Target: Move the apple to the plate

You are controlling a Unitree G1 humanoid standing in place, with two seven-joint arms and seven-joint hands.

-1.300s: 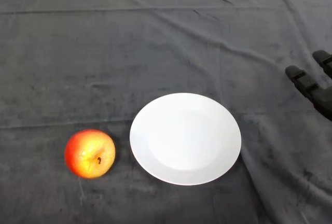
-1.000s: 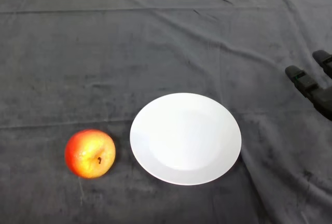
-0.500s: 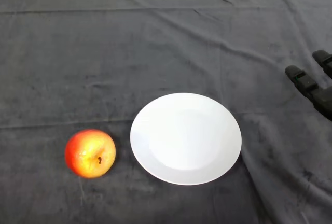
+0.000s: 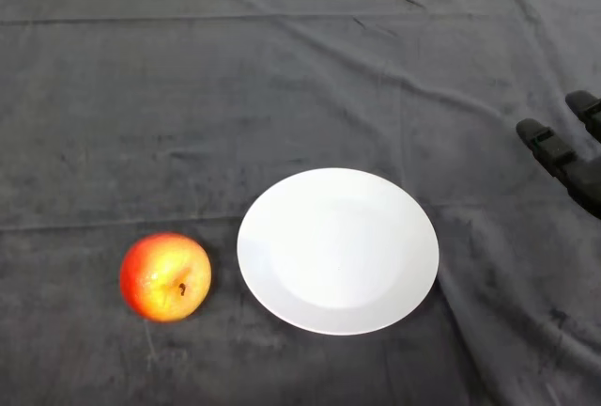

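Apple [image 4: 165, 276] sits on the desk [image 4: 282, 77] just left of the plate [image 4: 338, 251], not on it yet. I see my robot hand [image 4: 563, 157] far right of the plate, fingers straight, holding nothing. The edge cuts off most of it.

**Apple beside plate, hand far off**

The apple [image 4: 165, 276] lies on the cloth [image 4: 282, 86] just left of the plate [image 4: 338, 250], not touching it; the plate sits near the front, about mid-table; a hand [image 4: 570, 154] shows at the right edge, well apart from both.
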